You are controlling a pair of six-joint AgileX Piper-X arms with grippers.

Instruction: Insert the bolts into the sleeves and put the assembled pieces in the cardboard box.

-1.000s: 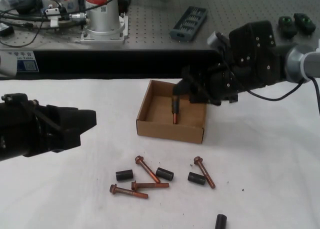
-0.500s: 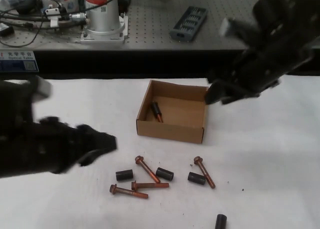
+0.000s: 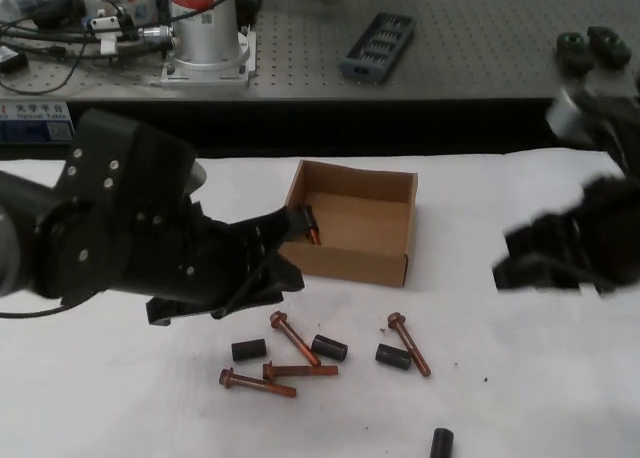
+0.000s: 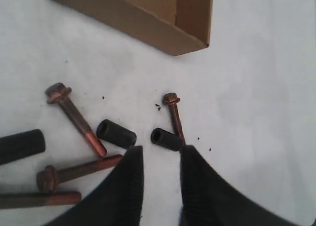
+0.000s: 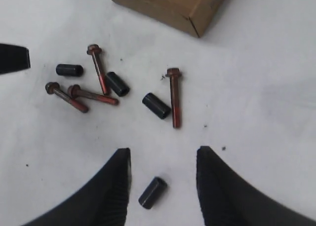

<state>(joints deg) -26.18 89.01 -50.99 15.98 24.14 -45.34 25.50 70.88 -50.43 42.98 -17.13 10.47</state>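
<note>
On the white cloth [image 3: 520, 378] covering the bench, an open cardboard box [image 3: 345, 263] of plain brown board sits midway across, nearer the far edge. The high view looks into it: one assembled piece [image 3: 311, 226], a copper bolt in a black sleeve, lies against the left wall. Between box and near edge lie four loose bolts [image 4: 76, 118], copper-coloured metal with flanged hex heads, and three sleeves [image 4: 116, 133], short matt black cylinders with a hollow bore; one bolt touches a sleeve. A lone sleeve [image 5: 152, 192] lies apart, close to the near edge, and in the right wrist view it shows between the fingers. The left gripper [image 4: 159, 154], finely ridged dark fingers a small gap apart and holding nothing, hangs by the box's near left corner, its arm's black housing covering the cloth to the left. The right gripper [image 5: 163, 154], fingers wide apart and empty, hangs toward the right edge. Behind the cloth a perforated metal plate [image 3: 480, 38] carries a silver column [image 3: 205, 23] and a grey-blue ridged holder [image 3: 377, 45]
</note>
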